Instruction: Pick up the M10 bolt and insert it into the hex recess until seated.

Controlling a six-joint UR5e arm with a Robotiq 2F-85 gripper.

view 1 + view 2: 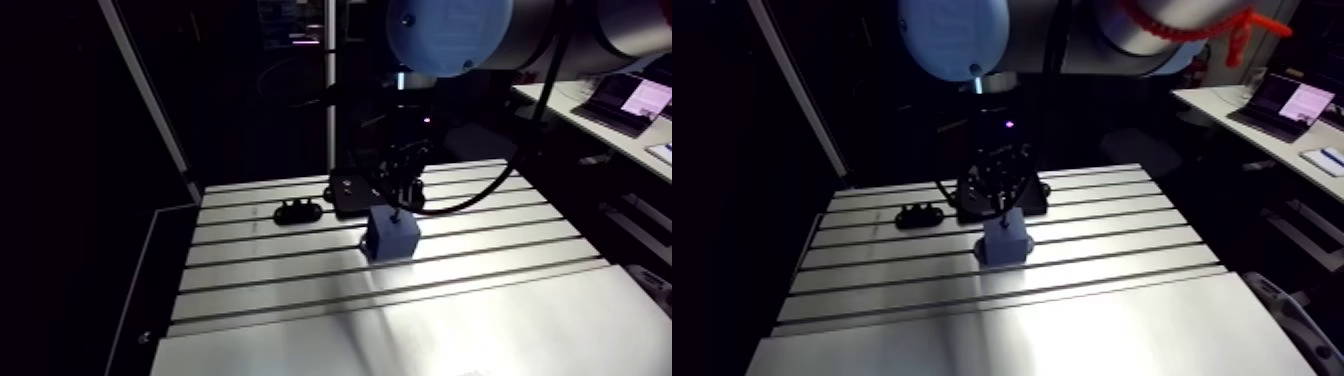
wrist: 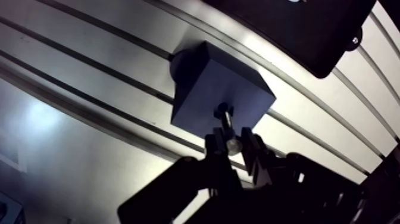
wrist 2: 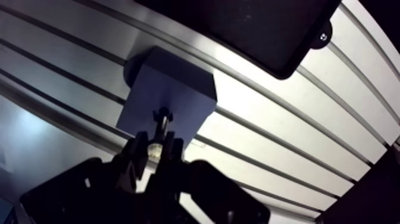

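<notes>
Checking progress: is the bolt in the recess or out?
Not seated: the bolt only reaches the recess atop the blue block; shaft exposed, jaws shut on it.

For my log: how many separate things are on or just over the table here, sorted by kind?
Blue block: 1
Bolt, gripped in the hand with its tip at the block's top: 1
Black flat plate behind the block: 1
Small black part beside the plate: 1
Total: 4
</notes>
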